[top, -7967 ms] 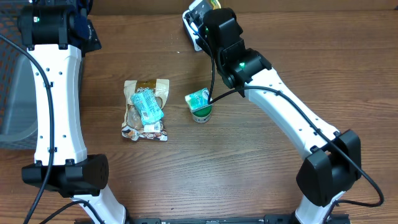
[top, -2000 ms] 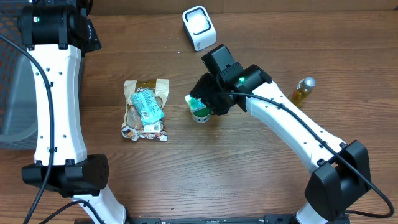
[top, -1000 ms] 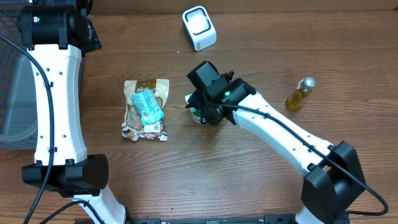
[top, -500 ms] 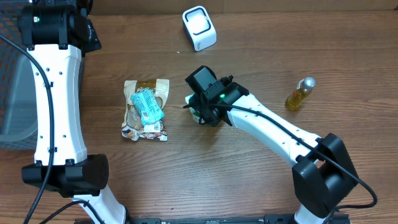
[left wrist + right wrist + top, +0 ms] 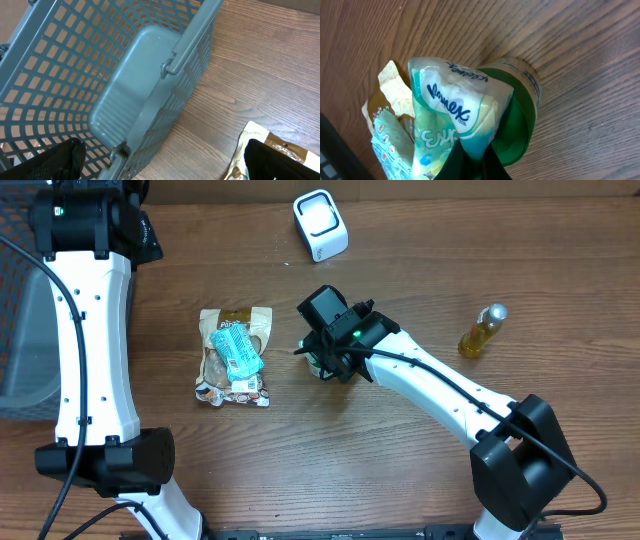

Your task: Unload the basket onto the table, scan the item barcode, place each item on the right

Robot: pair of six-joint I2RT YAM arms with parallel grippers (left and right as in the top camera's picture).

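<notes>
Wooden table [image 5: 400, 480]: basket [image 5: 140, 65], snack bag [image 5: 215, 377], scanner [image 5: 320, 224], green cup [image 5: 517, 120], bottle [image 5: 481, 330] (amber)

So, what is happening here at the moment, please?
The right gripper is shut on an edge of the Kleenex pack, which rests on top of a green cup. The white scanner stands apart from them at the far side, so the pack is not yet at the scanner. The left gripper hangs open near the grey basket and holds nothing.
</notes>
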